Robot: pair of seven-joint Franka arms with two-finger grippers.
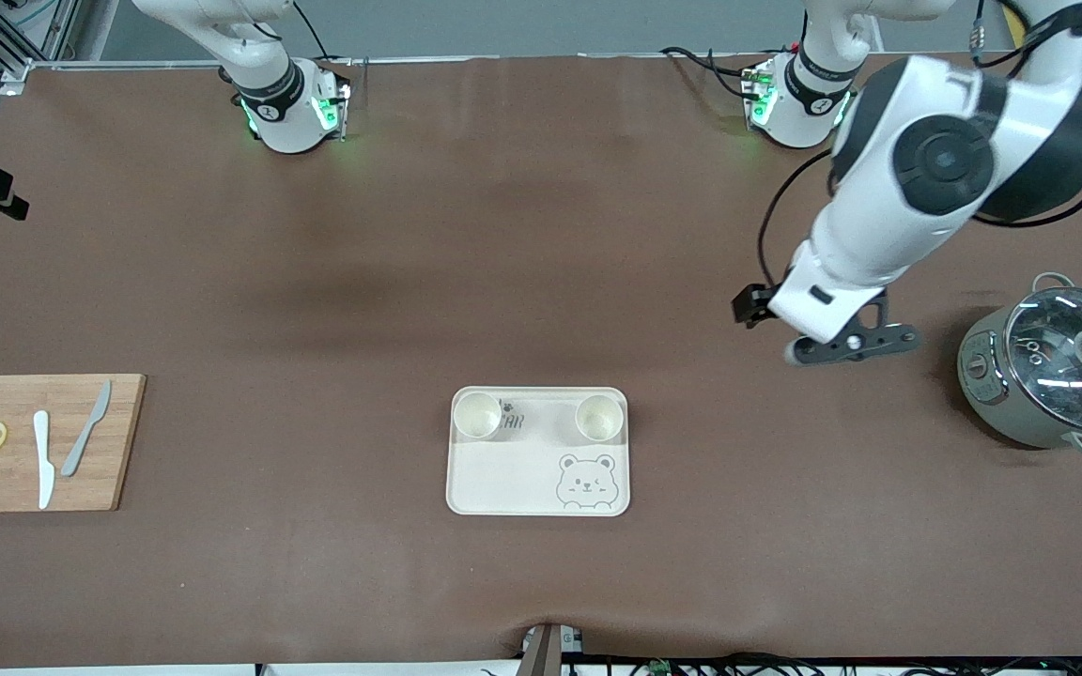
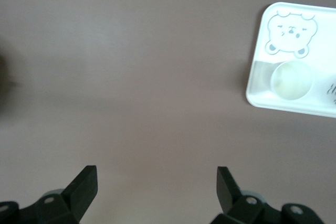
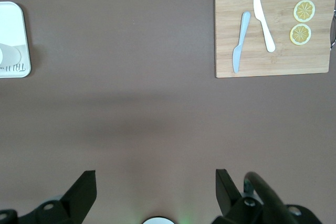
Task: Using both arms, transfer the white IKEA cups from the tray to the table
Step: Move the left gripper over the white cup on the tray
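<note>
A wide brown tabletop (image 1: 522,263) carries everything, and the tray (image 1: 513,469) with its bear face, near the middle, serves as the landmark. Both white cups sit upright on the tray's edge farthest from the front camera: one cup (image 1: 477,415) at the corner toward the right arm's end, the other cup (image 1: 598,418) at the corner toward the left arm's end. A wooden cutting board (image 1: 118,441) with two knives and lemon slices lies well apart from the tray toward the right arm's end; a lidded pot (image 1: 1048,376) stands well apart toward the left arm's end.

The left gripper (image 2: 156,187) hangs over bare tabletop between tray and pot, jaws wide and empty. The right gripper (image 3: 156,187) is up over bare tabletop between tray and board, jaws wide too.

Neither cup is lifted; this looks like the approach step. Next, each arm needs to come over its nearer cup and descend with jaws straddling the rim.
</note>
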